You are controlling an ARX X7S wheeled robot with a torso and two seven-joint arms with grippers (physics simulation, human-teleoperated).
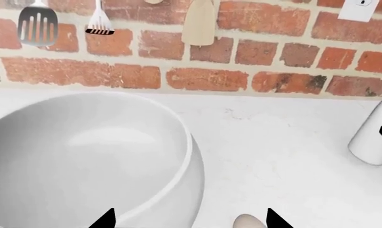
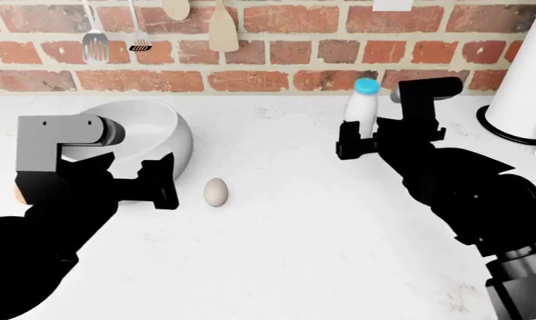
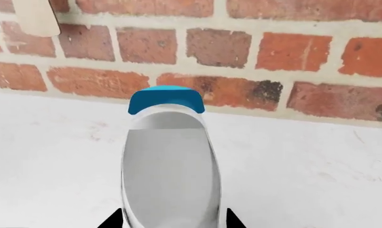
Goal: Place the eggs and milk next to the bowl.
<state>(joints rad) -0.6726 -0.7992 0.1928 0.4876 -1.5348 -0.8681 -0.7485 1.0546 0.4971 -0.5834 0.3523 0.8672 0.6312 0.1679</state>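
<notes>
Presently, the right pincer (image 3: 172, 219) is gripping the milk (image 2: 361, 103) upright near the worktop's (image 2: 295, 253) back edge, by the brick wall (image 2: 277, 47). The left pincer (image 1: 187, 221) is hovering open between the bowl (image 2: 157, 130) and 1 pale egg (image 2: 215, 191), which is lying just beside the bowl toward the front edge.

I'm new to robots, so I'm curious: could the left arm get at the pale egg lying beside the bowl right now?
Probably yes. The pale egg lies in the open on the counter, just beside the left gripper, with nothing between them. The bowl sits close behind, so the fingers have little room on that side.
</notes>
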